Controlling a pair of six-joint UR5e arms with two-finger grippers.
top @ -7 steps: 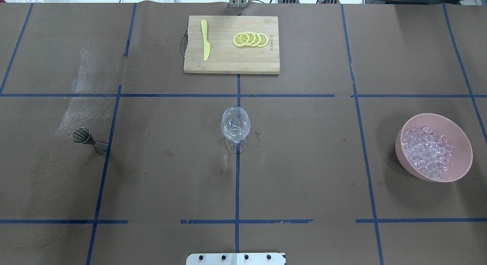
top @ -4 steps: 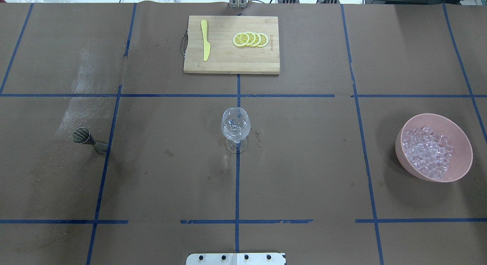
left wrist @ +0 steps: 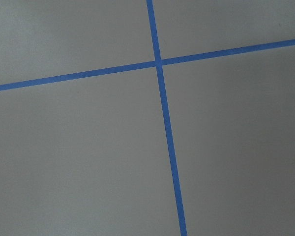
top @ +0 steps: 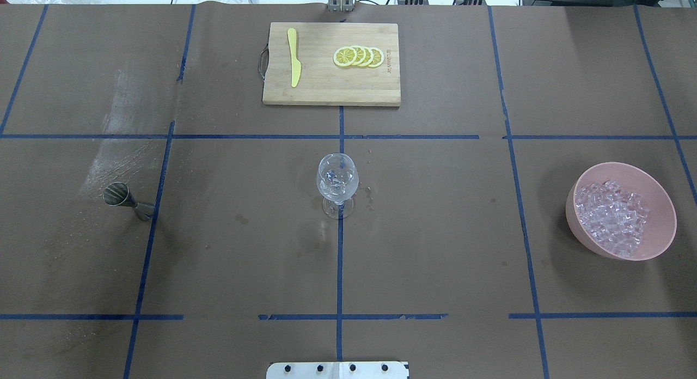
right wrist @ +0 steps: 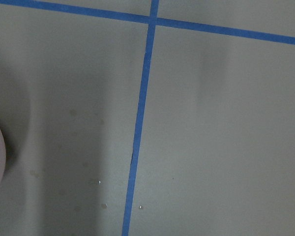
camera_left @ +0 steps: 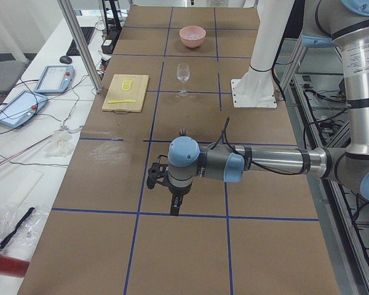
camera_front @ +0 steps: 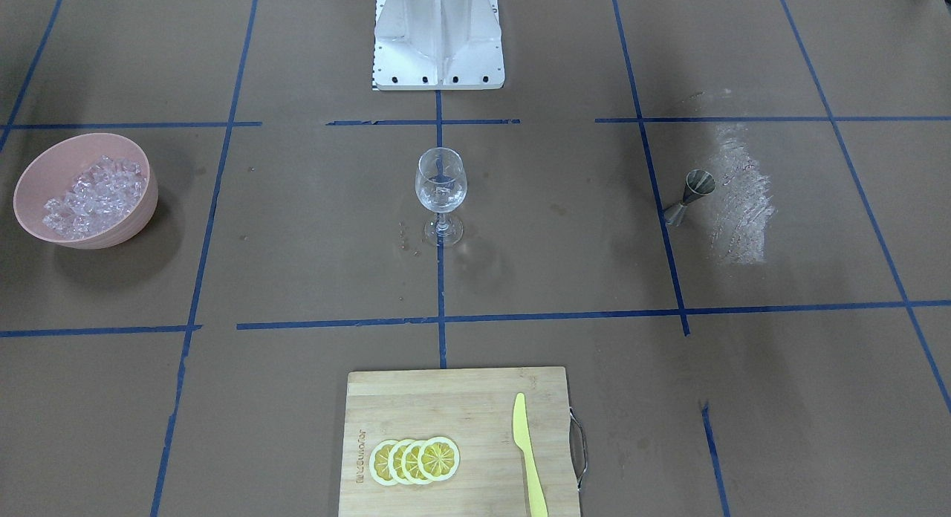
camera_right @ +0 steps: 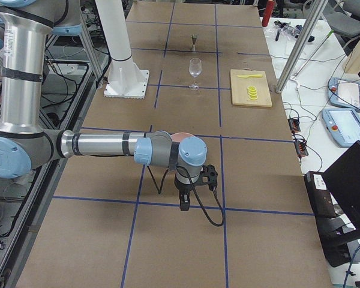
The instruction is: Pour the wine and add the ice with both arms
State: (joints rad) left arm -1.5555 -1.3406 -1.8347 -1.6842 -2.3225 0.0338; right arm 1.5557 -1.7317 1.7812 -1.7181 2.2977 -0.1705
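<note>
A clear stemmed wine glass [top: 337, 184] stands upright at the middle of the brown paper-covered table [top: 435, 232], its foot on a blue tape line. Something clear glints in its bowl; whether ice or liquid cannot be told.

The ice [top: 612, 215], a heap of small glassy chunks, lies in a round pink bowl [top: 621, 171] well apart from the glass, on the robot's right side. On the opposite side, a small metal hourglass-shaped jigger [top: 128, 198] stands beside a tape line, next to a whitish smear on the paper.

At the far edge, a rectangular bamboo cutting board [top: 326, 90] carries a yellow plastic knife [top: 294, 57] and a row of four overlapping lemon slices [top: 359, 56].

Both grey tubular arms reach out level over the table ends, outside the overhead and front views. The left arm [camera_left: 270, 161] holds its black two-finger left gripper [camera_left: 175, 209] pointing down above bare paper; the right arm [camera_right: 102, 144] does likewise with the right gripper [camera_right: 183, 206], near the bowl. Neither gripper carries anything visible, and how far their fingers are parted cannot be told from these side views.
</note>
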